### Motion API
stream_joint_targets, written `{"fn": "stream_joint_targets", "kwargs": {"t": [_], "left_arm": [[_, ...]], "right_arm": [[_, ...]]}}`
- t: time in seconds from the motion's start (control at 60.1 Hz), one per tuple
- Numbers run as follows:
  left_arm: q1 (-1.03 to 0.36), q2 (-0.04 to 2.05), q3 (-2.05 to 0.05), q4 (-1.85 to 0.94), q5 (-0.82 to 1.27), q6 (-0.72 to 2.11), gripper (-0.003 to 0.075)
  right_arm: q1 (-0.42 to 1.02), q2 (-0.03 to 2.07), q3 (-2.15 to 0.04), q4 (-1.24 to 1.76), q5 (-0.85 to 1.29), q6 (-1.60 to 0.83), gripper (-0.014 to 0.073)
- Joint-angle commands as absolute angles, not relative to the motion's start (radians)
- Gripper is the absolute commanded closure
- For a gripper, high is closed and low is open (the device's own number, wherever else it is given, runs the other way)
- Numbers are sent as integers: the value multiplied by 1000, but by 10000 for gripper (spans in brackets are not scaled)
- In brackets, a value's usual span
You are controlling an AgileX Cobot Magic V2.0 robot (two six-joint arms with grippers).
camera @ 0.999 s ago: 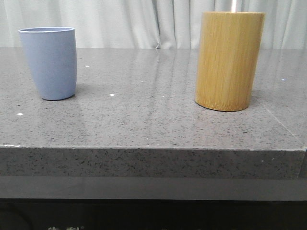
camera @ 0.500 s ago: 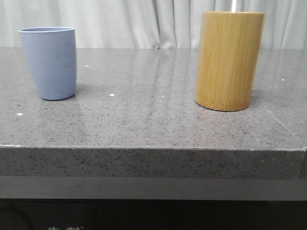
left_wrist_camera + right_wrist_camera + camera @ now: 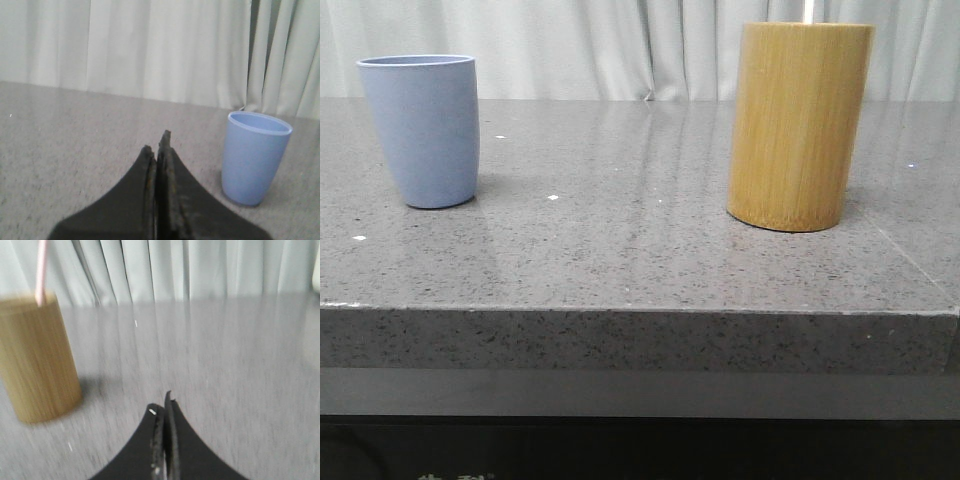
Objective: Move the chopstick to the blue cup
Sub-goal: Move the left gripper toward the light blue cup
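Front view: the blue cup (image 3: 421,130) was seen upright on the left of the grey speckled desk (image 3: 620,250), with the taller bamboo cylinder (image 3: 798,125) upright on the right, the two well apart. The chopstick (image 3: 809,11) was lodged inside the bamboo cylinder, and a short pale length of it was seen rising above the rim before being cut off by the picture's upper edge. A white pleated curtain (image 3: 600,45) was hung behind the desk.

From the left wrist, the left tool (image 3: 156,145) was seen with its two dark fingers pressed together, nothing being held between them. The blue cup (image 3: 255,157) was seen standing near that tool, apart from it, on the desk (image 3: 65,130), with the curtain (image 3: 125,45) behind.

From the right wrist, the right tool (image 3: 163,407) was likewise seen closed, fingers together and empty. The bamboo cylinder (image 3: 36,360) was shown somewhat blurred, apart from the tool, with the pinkish chopstick (image 3: 41,272) leaning slightly as it rose from its mouth against the curtain (image 3: 200,267). The desk (image 3: 225,350) between the tool and the cylinder was seen as a grey surface.
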State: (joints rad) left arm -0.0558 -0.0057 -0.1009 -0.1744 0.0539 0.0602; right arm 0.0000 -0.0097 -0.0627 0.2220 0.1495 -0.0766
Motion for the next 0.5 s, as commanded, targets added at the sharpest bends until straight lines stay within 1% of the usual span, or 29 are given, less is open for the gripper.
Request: {"fn": "stream_joint_targets", "kwargs": {"t": [0.0,0.1,0.233,0.35,0.483], "left_arm": [[-56,1,-240,-191,35,51,739],[-56,87,-372,-179,145,51,739],[-56,295,-540,-178,280,54,739],[-56,474,-625,-176,298,63,739],[-56,584,-658,-176,293,63,739]], "right_arm": [[-3,-21,-201,235,114,-82,708],[-3,38,-328,235,225,-82,708],[-3,194,-490,235,313,-82,708],[-3,352,-592,235,326,-82,708],[-3,463,-643,239,324,-82,708]]}}
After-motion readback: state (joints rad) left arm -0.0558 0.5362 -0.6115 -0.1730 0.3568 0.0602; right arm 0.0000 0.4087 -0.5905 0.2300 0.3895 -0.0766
